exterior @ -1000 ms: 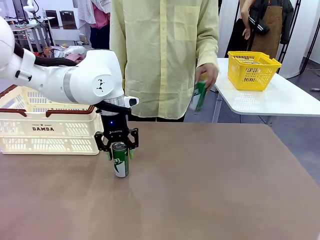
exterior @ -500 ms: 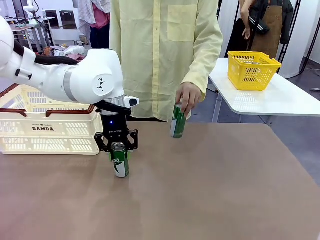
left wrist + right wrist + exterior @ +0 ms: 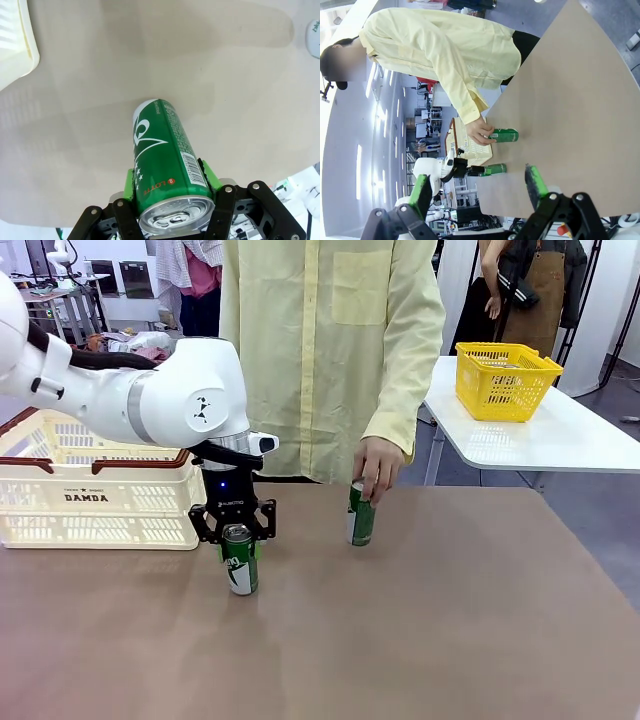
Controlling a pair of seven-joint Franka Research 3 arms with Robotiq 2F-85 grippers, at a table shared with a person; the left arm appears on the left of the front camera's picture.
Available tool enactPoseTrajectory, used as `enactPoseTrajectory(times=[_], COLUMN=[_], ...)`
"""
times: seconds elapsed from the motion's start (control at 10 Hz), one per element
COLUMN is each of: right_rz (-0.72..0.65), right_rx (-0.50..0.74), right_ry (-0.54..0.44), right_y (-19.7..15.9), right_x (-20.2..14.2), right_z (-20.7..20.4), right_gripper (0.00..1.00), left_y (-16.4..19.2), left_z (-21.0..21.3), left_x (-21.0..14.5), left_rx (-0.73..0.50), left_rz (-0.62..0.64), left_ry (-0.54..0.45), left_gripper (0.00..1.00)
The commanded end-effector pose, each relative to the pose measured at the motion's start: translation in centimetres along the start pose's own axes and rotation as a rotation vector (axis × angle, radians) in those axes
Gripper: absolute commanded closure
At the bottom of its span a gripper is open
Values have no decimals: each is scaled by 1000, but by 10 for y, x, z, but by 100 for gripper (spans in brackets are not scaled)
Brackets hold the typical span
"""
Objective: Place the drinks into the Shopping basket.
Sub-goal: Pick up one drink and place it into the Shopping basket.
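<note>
A slim green can (image 3: 240, 562) with a silver top and white print stands on the bench (image 3: 450, 620), left of the middle. The left fingers (image 3: 131, 181) are closed narrow on it, their green pads pressing its smooth metal sides just under the rim. Just beside it, at the bench's far left corner, sits the basket (image 3: 95, 505), cream slotted plastic with a dark brown rim and handles. A second green can (image 3: 361, 515) stands upright near the far edge, with a person's hand (image 3: 378, 465) gripping its top. The bench top is matte brown. The right fingers (image 3: 536, 182) are spread wide and hold nothing.
</note>
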State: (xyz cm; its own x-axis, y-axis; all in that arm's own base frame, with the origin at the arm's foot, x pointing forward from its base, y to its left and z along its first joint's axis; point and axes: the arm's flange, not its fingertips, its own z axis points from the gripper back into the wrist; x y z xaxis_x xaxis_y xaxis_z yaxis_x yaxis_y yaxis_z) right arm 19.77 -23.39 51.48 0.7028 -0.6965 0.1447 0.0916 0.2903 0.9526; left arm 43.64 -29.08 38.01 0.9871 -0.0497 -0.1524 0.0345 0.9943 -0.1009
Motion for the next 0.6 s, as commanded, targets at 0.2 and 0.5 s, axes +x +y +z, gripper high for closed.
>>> enactPoseTrajectory(times=[0.2, 0.5], right_rz=[24, 24], right_rx=[26, 26], right_ry=[-7, -7], right_y=[0, 0], right_x=[2, 2], right_z=[0, 0], right_gripper=[0, 0], left_y=[-2, -7], left_z=[68, 151], left_x=[-32, -75], left_rx=[-31, -78], left_rz=[-55, -75], left_ry=[-47, -71], left_gripper=[100, 100])
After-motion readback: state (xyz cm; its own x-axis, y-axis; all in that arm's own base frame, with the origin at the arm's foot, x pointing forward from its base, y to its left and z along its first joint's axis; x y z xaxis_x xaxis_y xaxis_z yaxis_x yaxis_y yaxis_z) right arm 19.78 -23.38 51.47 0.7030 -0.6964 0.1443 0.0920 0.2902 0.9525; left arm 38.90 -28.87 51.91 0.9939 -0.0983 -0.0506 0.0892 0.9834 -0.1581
